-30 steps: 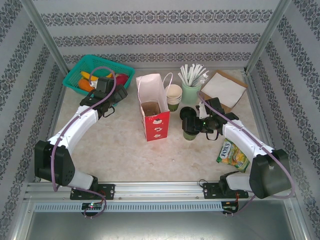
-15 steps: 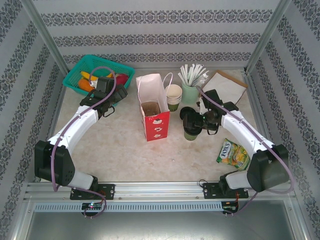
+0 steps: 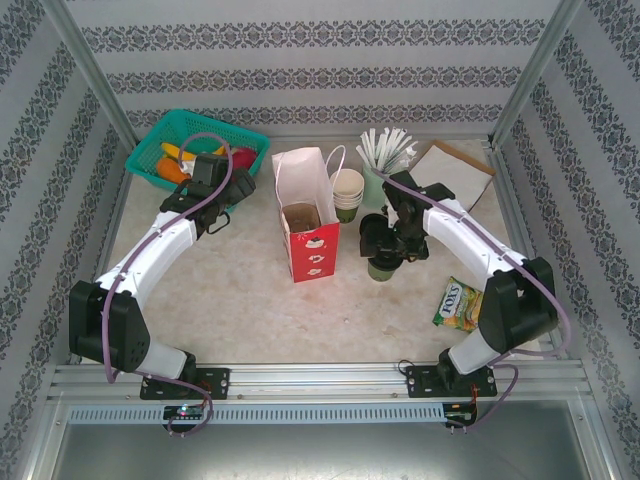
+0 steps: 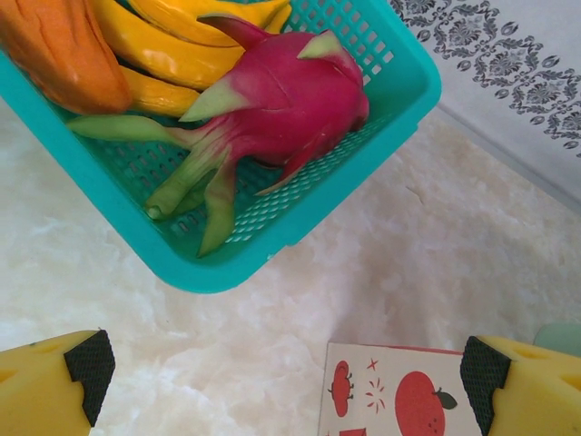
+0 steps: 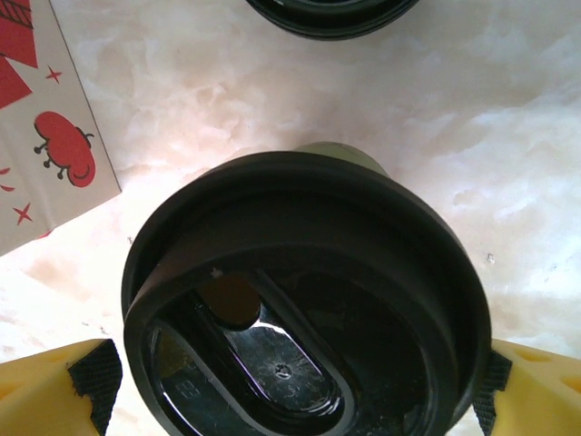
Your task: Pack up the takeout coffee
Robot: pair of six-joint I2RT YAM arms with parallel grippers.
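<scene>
Right arm [image 3: 462, 236] swung inward | glossy round lid [image 5: 304, 300] between wide right jaws | left jaws wide

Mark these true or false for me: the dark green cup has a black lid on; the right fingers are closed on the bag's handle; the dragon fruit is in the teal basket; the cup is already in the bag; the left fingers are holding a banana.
1. The dark green cup wears a black lid. True.
2. The right fingers are closed on the bag's handle. False: they stand open on either side of the cup's lid.
3. The dragon fruit lies in the teal basket. True.
4. The cup is inside the red and white bag. False: it stands on the table beside the bag.
5. The left fingers hold a banana. False: they are open and empty.
</scene>
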